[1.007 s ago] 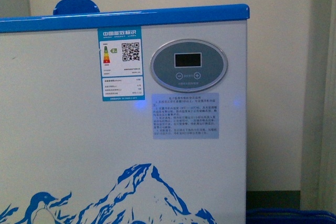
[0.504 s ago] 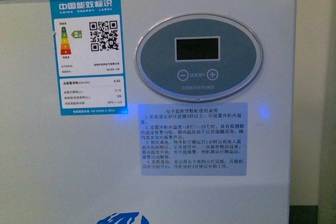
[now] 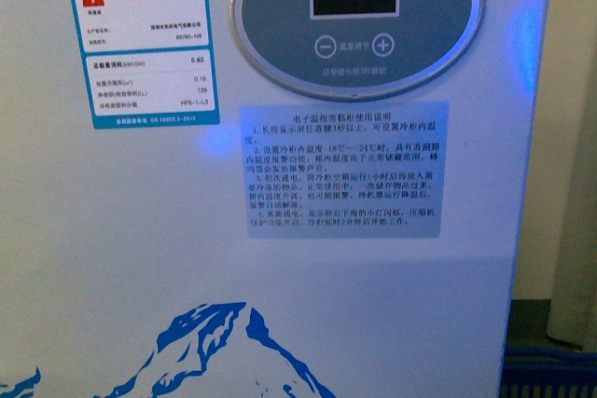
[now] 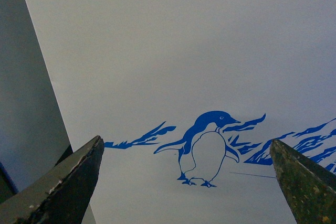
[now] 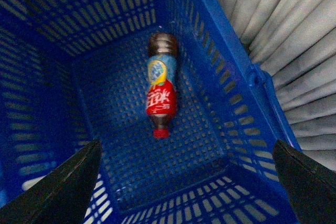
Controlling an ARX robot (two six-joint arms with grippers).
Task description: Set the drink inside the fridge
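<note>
White fridge (image 3: pixel 121 277), blue penguin print (image 4: pixel 207 148); blue mesh basket (image 5: pixel 115 19); red-label drink (image 5: pixel 161 90)

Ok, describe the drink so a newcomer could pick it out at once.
Look into the blue mesh basket beside the pleated curtain. The drink lies on its side on the basket's floor. It is the only thing seen inside: a small bottle with a red, blue and yellow label and a red cap.

On the fridge (image 3: pixel 112 258) front, the control panel (image 3: pixel 357 20) is set right of the energy label (image 3: pixel 149 34), and the instruction sticker (image 3: pixel 331 170) is placed below the panel. The drink (image 5: pixel 160 95) is laid on its side in the mesh basket (image 5: pixel 105 51).
</note>
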